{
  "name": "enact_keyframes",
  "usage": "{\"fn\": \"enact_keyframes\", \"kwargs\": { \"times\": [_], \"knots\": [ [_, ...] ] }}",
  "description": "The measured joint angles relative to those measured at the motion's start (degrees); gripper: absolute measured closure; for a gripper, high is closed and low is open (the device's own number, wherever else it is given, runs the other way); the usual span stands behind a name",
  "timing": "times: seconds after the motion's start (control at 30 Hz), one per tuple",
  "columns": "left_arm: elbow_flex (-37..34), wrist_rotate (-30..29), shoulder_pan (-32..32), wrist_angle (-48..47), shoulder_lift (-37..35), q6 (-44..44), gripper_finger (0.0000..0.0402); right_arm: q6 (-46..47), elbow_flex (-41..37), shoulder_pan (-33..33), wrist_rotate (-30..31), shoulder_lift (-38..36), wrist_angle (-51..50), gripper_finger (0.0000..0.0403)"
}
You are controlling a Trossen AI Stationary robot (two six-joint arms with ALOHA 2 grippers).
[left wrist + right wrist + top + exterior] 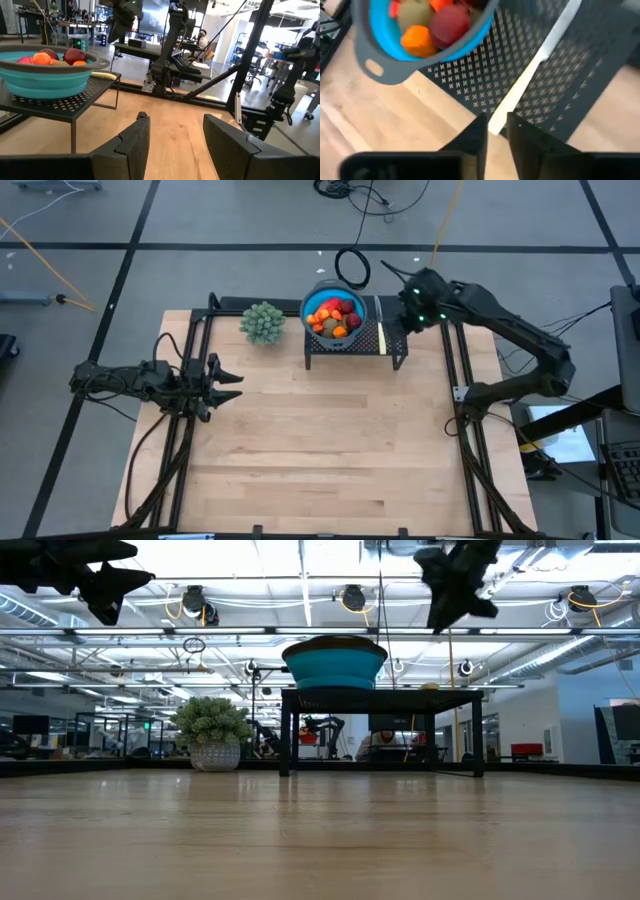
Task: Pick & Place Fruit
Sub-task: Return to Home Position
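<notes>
From above, the bench (pixel 330 450) has wide open wood in front of the shelf (pixel 393 340). The fruit (pixel 334 318) sits in the blue bowl (pixel 309 308) on the shelf, with a knife (pixel 379 320) beside it and a plant (pixel 263 322) left of the shelf. The left hand (pixel 232 384) waits far left of the shelf, fingers apart. From low down, the right hand (pixel 458 610) hangs high over the shelf. Its own camera shows its fingers a little apart.

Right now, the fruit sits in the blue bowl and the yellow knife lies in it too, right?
No. The fruit is in the blue strainer bowl, but the yellow knife lies on the black shelf beside it, as the high view shows.
</notes>
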Motion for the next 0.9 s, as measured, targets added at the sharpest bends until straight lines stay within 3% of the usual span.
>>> {"fn": "enact_keyframes", "kwargs": {
  "times": [0.2,0.3,0.63,0.9],
  "knots": [
    [0.02,-0.01,0.0,-0.01,0.0,1.35,0.0218,-5.25,0.0,4.25,5.15,-6.95,2.05,0.0398],
    [0.0,0.0,0.0,-0.02,0.0,-1.33,0.0218,-6.42,0.0,5.93,5.41,-9.68,3.18,0.0393],
    [0.01,0.0,0.0,0.07,0.0,-4.2,0.0218,-11.35,-0.34,13.7,15.6,-14.71,5.52,0.0402],
    [0.02,0.52,0.05,0.54,0.0,-3.97,0.0218,-13.52,-12.26,19.61,18.83,-19.08,18.21,0.0402]
  ]
}}
